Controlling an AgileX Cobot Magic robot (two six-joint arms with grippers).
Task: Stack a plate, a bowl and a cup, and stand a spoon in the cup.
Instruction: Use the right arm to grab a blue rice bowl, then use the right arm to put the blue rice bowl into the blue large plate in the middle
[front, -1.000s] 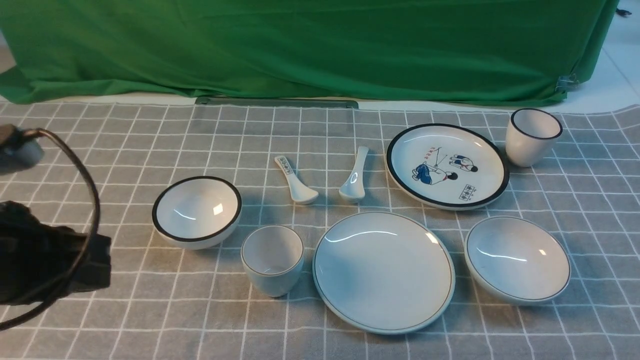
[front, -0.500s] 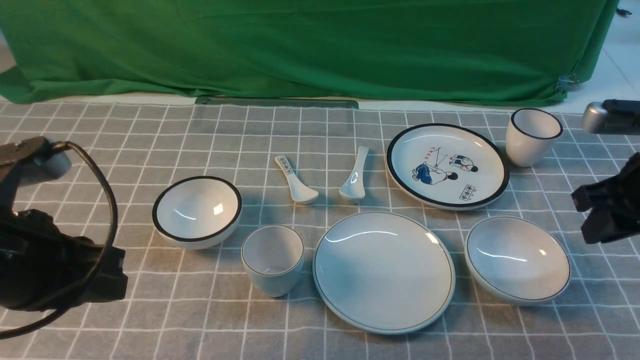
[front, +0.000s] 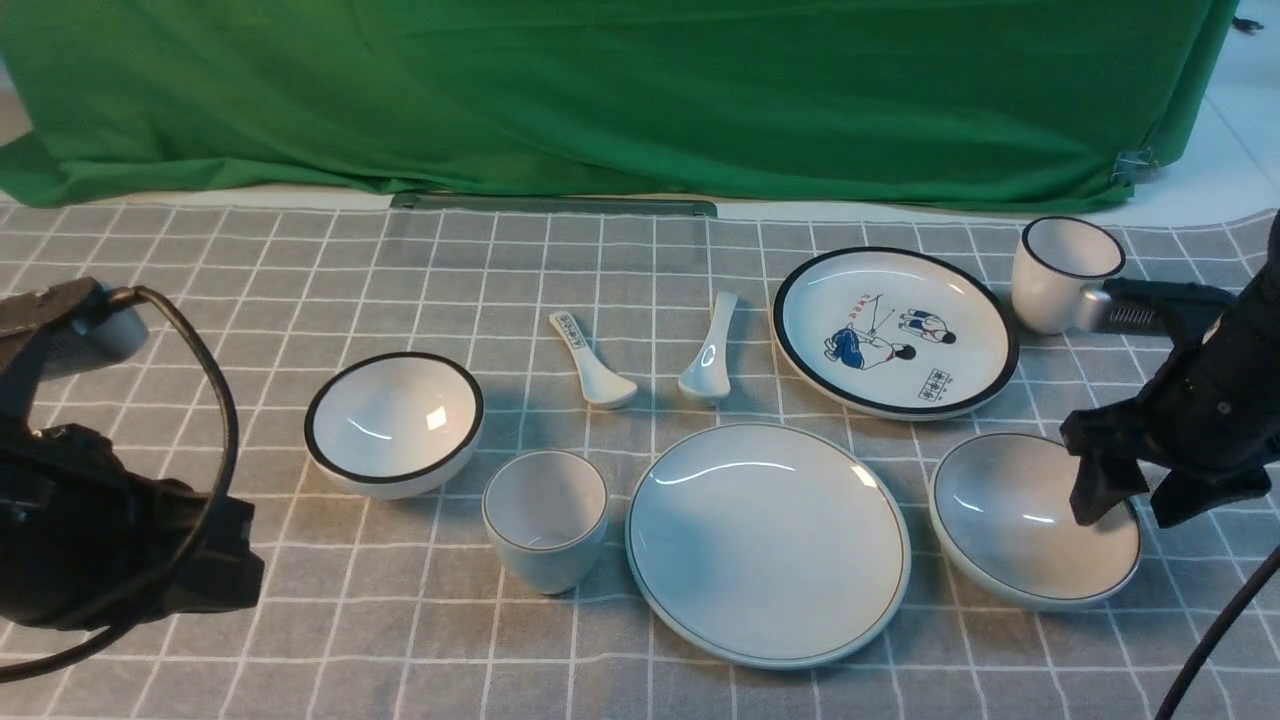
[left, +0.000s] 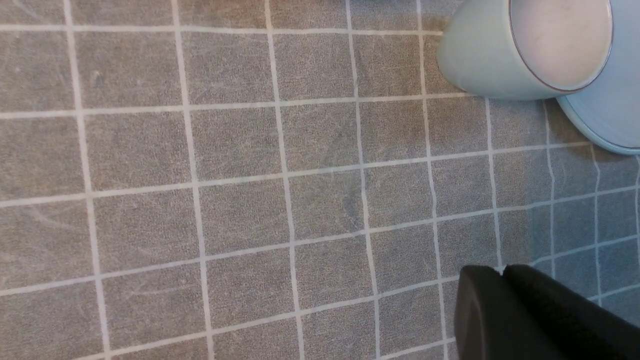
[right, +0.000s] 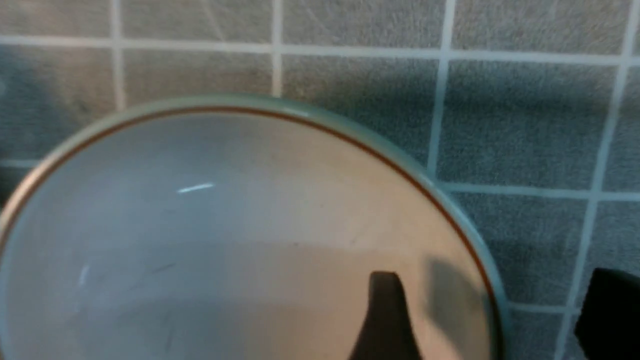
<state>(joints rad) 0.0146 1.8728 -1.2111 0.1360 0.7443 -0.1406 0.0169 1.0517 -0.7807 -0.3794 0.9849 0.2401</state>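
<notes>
The pale blue plate (front: 767, 545) lies front centre on the checked cloth, with the cup (front: 545, 520) upright at its left and the bowl (front: 1000, 515) at its right. The plain spoon (front: 708, 352) lies behind the plate. My right gripper (front: 1128, 512) is open and straddles the bowl's right rim. In the right wrist view one finger is over the inside of the bowl (right: 240, 235) and the other is outside it, the gripper (right: 492, 282) holding nothing. My left gripper (left: 501, 271) is shut and empty, high over bare cloth, left of the cup (left: 485, 60) and the plate (left: 607, 117).
A black-rimmed bowl (front: 393, 422) sits left of the cup. A spoon with a printed handle (front: 585, 362) lies beside the plain one. A cartoon plate (front: 893, 330) and a white cup (front: 1060, 268) stand at the back right. A green cloth (front: 600, 90) hangs behind the table.
My right arm has come in from the right and down over the bowl's right rim, and its jaws have opened. My left arm has shifted slightly right.
</notes>
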